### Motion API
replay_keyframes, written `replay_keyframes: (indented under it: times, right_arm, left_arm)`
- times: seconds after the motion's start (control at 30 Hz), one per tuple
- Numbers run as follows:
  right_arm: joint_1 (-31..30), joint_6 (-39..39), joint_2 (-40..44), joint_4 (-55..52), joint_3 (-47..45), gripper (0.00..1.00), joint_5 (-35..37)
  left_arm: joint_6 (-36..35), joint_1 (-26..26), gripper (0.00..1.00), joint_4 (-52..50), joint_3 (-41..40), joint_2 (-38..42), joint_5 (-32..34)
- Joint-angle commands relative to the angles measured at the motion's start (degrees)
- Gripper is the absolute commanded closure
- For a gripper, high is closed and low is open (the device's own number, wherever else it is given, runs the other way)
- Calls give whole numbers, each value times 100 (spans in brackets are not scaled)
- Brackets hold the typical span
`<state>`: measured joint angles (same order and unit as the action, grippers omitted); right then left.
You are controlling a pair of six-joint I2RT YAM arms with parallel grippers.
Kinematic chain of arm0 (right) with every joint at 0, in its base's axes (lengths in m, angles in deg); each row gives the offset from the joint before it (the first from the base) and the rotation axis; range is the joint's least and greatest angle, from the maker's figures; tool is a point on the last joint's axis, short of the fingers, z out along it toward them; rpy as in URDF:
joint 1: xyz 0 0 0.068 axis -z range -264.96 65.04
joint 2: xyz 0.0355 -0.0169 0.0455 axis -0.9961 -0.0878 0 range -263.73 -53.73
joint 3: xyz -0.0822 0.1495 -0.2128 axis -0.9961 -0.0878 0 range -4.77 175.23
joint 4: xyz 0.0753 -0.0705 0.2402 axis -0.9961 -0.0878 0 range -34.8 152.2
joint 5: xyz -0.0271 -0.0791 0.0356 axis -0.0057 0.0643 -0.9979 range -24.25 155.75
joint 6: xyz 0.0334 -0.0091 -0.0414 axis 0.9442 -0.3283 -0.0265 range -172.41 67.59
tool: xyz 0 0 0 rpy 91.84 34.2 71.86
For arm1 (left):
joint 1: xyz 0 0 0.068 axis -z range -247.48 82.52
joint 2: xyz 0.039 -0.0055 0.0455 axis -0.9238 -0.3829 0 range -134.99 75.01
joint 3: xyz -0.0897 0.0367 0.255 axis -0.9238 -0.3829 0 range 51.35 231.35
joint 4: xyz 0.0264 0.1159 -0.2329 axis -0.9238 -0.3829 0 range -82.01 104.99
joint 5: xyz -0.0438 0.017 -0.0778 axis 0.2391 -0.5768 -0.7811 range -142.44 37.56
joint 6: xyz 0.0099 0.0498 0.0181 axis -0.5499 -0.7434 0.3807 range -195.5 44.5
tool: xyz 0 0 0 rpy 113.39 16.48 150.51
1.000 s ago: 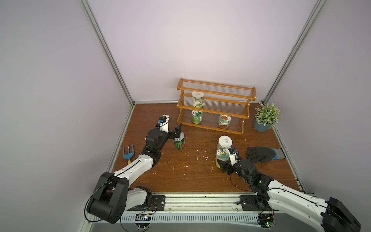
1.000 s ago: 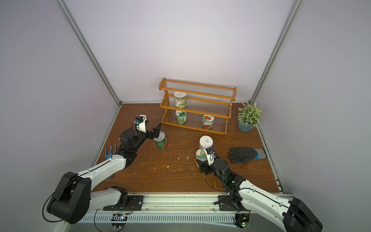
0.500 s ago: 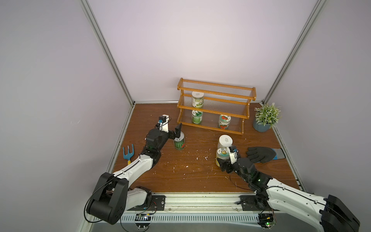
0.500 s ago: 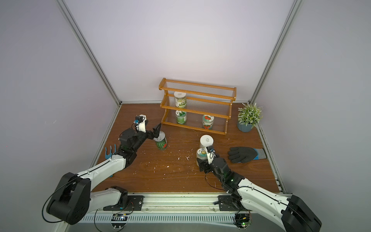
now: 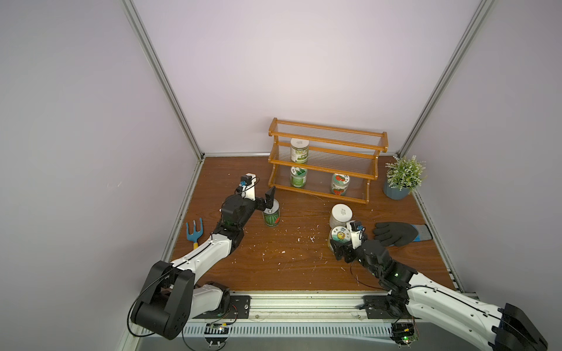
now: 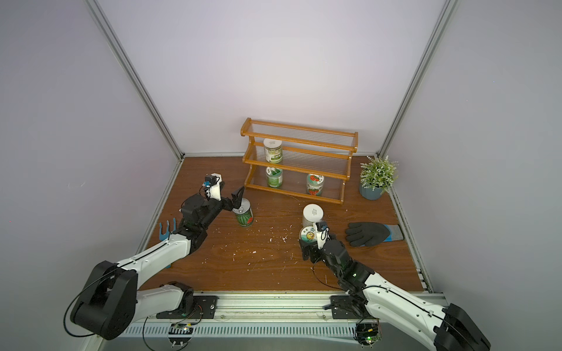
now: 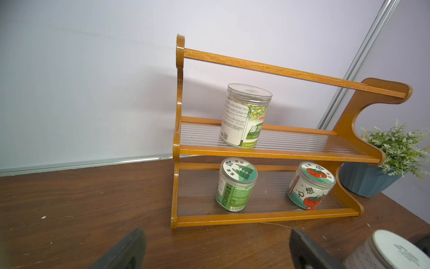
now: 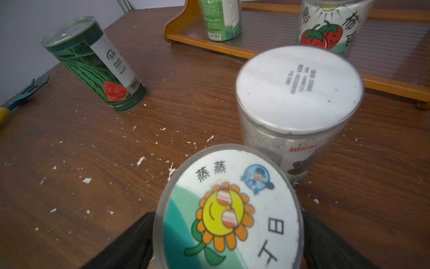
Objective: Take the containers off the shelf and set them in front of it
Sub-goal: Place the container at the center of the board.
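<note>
A: What did the shelf (image 7: 279, 155) hold?
B: Three: an "Ideal" jar (image 7: 244, 116) on its middle tier, a "MIMOSA" jar (image 7: 235, 188) and a "心想" tomato jar (image 7: 309, 186) below.
A: In front?
B: Three: a "shouhe" watermelon can (image 8: 97, 67), a white-lidded tin (image 8: 297, 93), lid print illegible, a sunflower jar (image 8: 230, 198), "蒸蒸日上".
A: Grippers?
B: Left gripper (image 7: 216, 235) gaped empty; right gripper (image 8: 228, 223) stood spread around the sunflower jar.

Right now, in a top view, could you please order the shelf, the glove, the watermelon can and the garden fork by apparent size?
1. shelf
2. glove
3. watermelon can and garden fork: too alike to rank.
</note>
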<state>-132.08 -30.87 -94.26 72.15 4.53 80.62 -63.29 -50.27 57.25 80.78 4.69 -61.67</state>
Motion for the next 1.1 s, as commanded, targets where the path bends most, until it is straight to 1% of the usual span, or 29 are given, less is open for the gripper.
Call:
replay_keyframes:
  times: [0.0, 0.13, 0.27, 0.43, 0.53, 0.63, 0.7, 0.8, 0.9, 1.07]
  right_arm:
    - [-77, 88, 284, -363, 374, 1, 211]
    - [-113, 141, 550, -740, 582, 1, 267]
    - [-206, 154, 658, -939, 799, 1, 314]
    - [-244, -20, 583, -949, 1202, 1, 310]
    - [-242, -183, 458, -692, 1382, 1, 281]
    - [-235, -426, 166, -284, 1594, 1, 295]
    - [-212, -620, -185, -3, 1828, 1, 314]
    - [-61, -864, -770, 322, 2236, 1, 180]
    - [88, -986, -1193, 675, 2480, 1, 88]
    - [337, -1107, -1557, 963, 2629, 1, -173]
  left_arm:
    - [-53, -58, 1, -42, 111, 63, -144]
    - [-131, -13, 1, -88, 211, -66, -210]
    - [-424, 212, 1, -348, 612, -332, -125]
    - [-636, 362, 1, -629, 1386, -863, -166]
    - [-770, 371, 1, -907, 2034, -1329, -224]
    - [-888, 379, 1, -1064, 2620, -1780, -327]
    - [-942, 388, 1, -1105, 2940, -2081, -393]
    - [-1037, 388, 1, -1040, 3278, -2481, -632]
    - [-1073, 388, 1, -1023, 3634, -2886, -716]
    - [-1181, 388, 1, -1109, 4226, -3464, -777]
